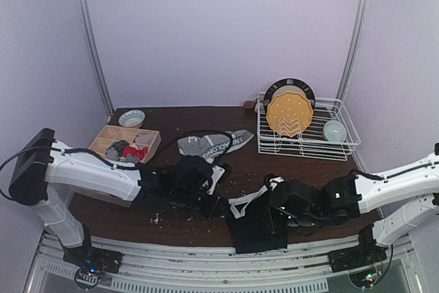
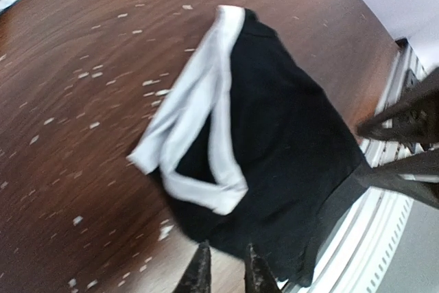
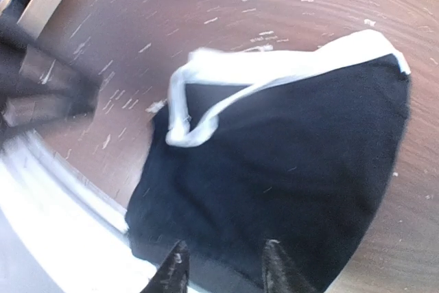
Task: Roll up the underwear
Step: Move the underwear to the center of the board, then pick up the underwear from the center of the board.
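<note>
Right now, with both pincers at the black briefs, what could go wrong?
1. The briefs overhang the near edge of the table; a pull toward the arms could drag them off.
2. The left pincer and right pincer sit close together over the same cloth, so they may collide.
3. The white waistband lies twisted and gaping, so a roll could come out lopsided.
</note>
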Robot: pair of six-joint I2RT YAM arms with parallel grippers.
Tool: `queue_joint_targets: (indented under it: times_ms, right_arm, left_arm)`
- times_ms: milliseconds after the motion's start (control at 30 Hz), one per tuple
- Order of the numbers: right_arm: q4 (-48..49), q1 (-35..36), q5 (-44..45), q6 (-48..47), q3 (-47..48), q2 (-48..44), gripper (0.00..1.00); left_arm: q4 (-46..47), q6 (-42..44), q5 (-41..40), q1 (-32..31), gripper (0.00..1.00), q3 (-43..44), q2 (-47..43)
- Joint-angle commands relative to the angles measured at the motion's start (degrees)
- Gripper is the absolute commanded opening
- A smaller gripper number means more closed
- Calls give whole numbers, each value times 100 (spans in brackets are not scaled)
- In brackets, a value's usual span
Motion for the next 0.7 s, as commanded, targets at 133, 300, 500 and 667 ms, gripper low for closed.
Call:
queue_joint_targets:
  times_ms: [133, 300, 500, 667]
  right_arm:
    - [262, -420, 576, 707, -499, 391, 21]
    - [325, -461, 493, 880, -691, 537, 18]
    - [641, -464, 203, 896, -835, 749, 16]
    - [740, -448, 36, 880, -860, 1000, 15]
  left_arm:
    - [-221, 633, 740, -282, 0, 1250, 1219]
    - [-354, 696, 981, -307, 0, 1762, 1855]
    - [-690, 821, 455, -241, 0, 2180, 2300]
    - [-611, 665, 377, 140, 0, 2107, 2291]
